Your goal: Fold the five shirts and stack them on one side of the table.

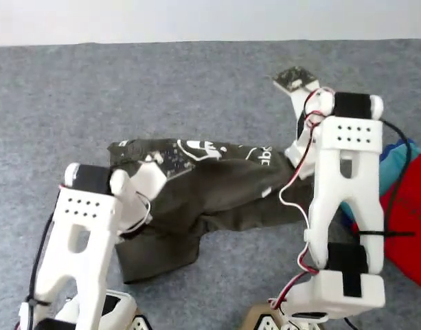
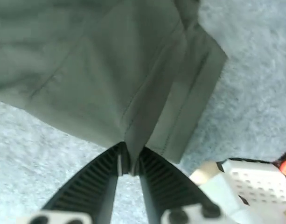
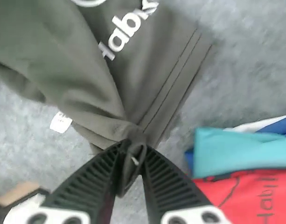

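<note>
The dark shirt (image 1: 217, 182) is held up over the bench (image 1: 196, 75), stretched long-ways from the left end effector (image 2: 129, 165), which pinches its edge, to the right end effector (image 3: 132, 163), which pinches a bunch at the other end.

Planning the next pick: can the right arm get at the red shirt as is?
Probably not yet: the right gripper is shut on the dark shirt. The red shirt lies close beside it, nothing between them, so after release it looks reachable.
</note>
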{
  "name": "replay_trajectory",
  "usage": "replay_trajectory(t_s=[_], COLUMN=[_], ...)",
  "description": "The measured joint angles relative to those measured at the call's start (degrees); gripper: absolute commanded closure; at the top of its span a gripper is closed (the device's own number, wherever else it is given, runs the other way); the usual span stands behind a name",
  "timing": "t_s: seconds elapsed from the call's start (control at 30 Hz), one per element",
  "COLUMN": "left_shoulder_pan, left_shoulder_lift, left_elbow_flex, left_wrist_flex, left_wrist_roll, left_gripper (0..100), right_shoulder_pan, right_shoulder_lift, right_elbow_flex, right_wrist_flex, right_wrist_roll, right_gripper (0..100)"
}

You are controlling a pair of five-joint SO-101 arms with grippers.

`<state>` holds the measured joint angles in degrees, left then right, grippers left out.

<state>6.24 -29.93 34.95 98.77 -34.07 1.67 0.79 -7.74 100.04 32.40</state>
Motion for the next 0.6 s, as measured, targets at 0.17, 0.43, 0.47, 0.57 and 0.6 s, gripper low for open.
replay_trajectory(t_s=[0.17, 0.43, 0.47, 0.57, 0.6], left_shoulder_pan=[0.0, 0.0, 0.0, 0.18, 0.7], left_shoulder_lift=[-1.93, -3.16, -4.22, -8.62, -10.29], left_elbow_flex=[0.97, 2.29, 2.29, 2.64, 3.25], left_wrist_flex=[0.0, -0.09, -0.09, 0.0, 0.0], left_wrist_roll=[0.09, 0.26, 0.26, 0.26, 0.26], left_gripper=[100, 100, 100, 100, 100], right_shoulder_pan=[1.41, 3.16, 3.69, 4.31, 4.57], right_shoulder_lift=[-4.4, -11.34, -12.31, -14.24, -14.59], right_elbow_flex=[12.13, 21.01, 21.1, 21.1, 21.1], right_wrist_flex=[-6.51, -10.99, -10.99, -10.99, -10.99], right_wrist_roll=[0.0, 1.23, 1.58, 3.34, 3.78], right_gripper=[98.8, 98.8, 98.8, 98.8, 98.8])
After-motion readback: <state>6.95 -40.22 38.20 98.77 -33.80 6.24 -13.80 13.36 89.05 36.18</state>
